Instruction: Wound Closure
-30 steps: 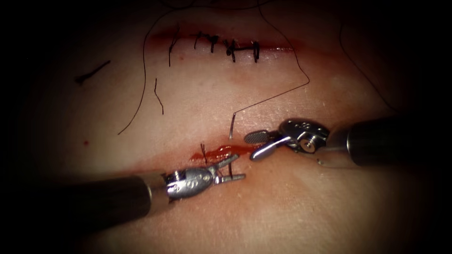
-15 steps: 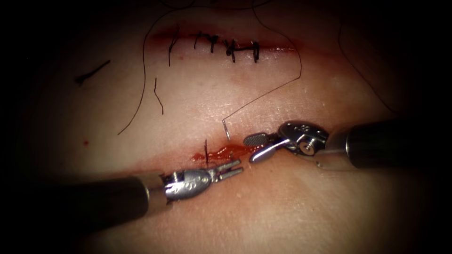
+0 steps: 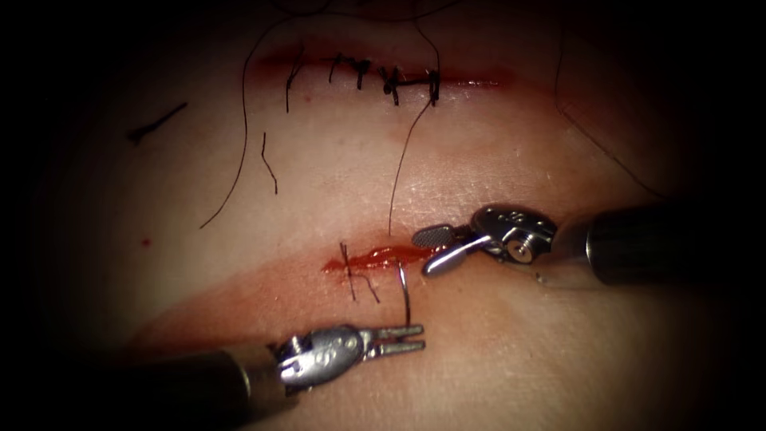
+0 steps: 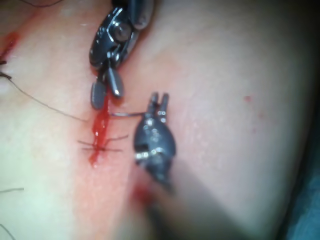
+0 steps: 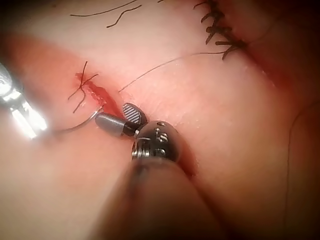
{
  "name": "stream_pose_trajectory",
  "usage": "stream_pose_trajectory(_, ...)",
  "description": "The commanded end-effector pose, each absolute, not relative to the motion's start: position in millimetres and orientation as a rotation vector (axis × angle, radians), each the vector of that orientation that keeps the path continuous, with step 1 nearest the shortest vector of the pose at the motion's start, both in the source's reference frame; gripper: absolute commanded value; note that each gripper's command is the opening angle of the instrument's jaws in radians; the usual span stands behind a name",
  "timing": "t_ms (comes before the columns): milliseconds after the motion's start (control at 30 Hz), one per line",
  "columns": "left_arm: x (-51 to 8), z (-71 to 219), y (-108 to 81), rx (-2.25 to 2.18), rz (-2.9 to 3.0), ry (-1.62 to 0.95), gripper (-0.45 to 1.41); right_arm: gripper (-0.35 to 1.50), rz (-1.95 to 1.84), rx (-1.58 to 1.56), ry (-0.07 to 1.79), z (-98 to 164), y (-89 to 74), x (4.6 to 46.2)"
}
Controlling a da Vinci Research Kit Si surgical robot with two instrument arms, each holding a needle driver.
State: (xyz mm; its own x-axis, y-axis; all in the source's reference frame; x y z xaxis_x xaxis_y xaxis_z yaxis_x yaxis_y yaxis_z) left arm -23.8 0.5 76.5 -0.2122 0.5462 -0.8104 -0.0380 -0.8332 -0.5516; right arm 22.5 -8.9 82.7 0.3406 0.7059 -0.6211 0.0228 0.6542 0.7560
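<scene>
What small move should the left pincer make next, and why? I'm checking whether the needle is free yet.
Probably draw the needle a little farther from the cut. The left pincer grips it near one end; its other end sits at the cut's edge, and I cannot tell whether it is clear of the tissue. The right pincer is open, holding nothing.

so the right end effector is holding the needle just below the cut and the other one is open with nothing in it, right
Not quite: the left end effector holds the needle, gripping it near one end just below the cut. The endoscope view shows this. The right end effector is the one that is open with nothing in it, at the right end of the cut.
</scene>
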Motion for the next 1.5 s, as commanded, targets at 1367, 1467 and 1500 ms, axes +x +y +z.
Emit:
stream_pose_trajectory(1367, -17.7, 64, 13.7, -1.642, 2.218, 0.303, -0.45, 1.30, 0.495, 0.770, 1.156, 82, -11.1, 23.1)
stream_pose_trajectory(1467, -18.0, 64, 13.8, -1.652, 2.221, 0.311, -0.45, 1.30, 0.514, 0.762, 1.152, 81, -10.4, 22.7)
stream_pose_trajectory(1500, -18.1, 64, 13.5, -1.655, 2.222, 0.314, -0.45, 1.30, 0.518, 0.764, 1.151, 81, -10.2, 22.6)
